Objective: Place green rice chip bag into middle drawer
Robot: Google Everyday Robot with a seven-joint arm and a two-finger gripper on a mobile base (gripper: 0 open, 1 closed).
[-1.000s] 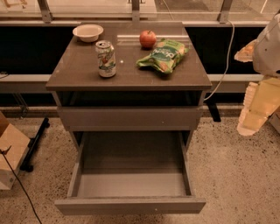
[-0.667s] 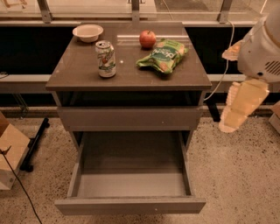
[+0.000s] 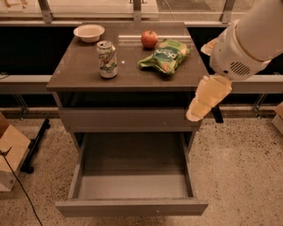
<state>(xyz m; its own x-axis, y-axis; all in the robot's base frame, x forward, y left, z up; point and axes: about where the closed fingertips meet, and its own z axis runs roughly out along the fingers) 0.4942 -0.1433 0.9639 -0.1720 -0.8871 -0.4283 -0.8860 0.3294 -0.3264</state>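
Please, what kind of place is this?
Probably an office or lab test area, not a home: speckled hard floor, a lone grey cabinet before window railings, a cardboard box beside a cable. The gripper hangs at the cabinet's right edge.

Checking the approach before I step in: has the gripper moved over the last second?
Yes. The gripper has shifted leftward in the view, from clear of the cabinet to overlapping its right front corner.

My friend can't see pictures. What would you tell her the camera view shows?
A green rice chip bag lies on a grey cabinet top near a red apple, a soda can and a white bowl. Below, the middle drawer is pulled open. The robot's gripper hangs by the cabinet's right front corner, apart from the bag.
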